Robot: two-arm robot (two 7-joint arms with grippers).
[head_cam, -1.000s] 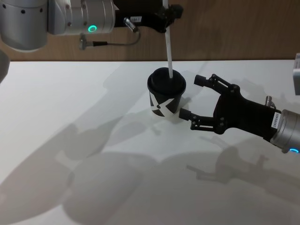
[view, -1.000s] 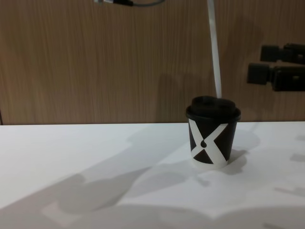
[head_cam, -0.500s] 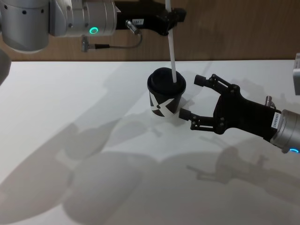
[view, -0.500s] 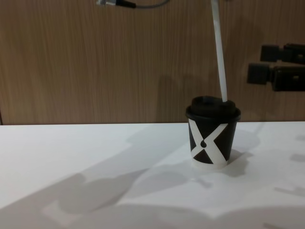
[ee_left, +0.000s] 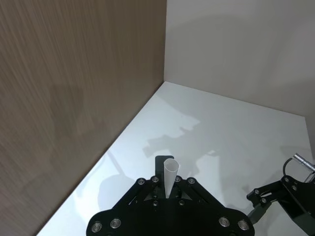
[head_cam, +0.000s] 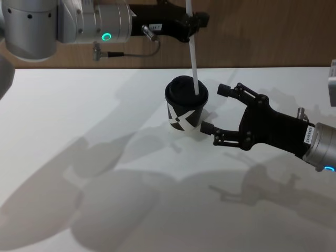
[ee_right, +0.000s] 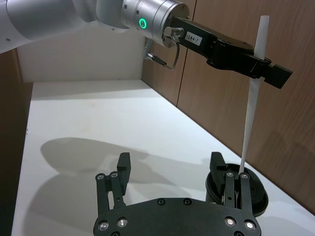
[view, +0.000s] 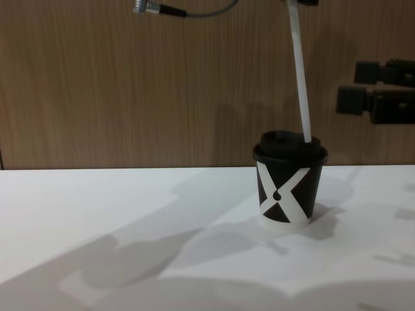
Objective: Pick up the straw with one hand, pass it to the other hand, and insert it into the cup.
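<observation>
Left gripper (head_cam: 192, 22), clamped on the straw (head_cam: 193, 55), just lowered its tip onto the cup (head_cam: 186, 109) lid, probably entering; right gripper (head_cam: 218, 115) spread open beside it.

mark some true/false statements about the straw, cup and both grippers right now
1. The left gripper is shut on the straw. True.
2. The cup lies tipped on its side. False: it stands upright on the table.
3. The right gripper is clamped around the cup. False: it is open beside the cup, not touching.
4. The straw's lower end meets the cup's lid. True.
5. The straw lies flat on the table. False: it hangs nearly upright.
</observation>
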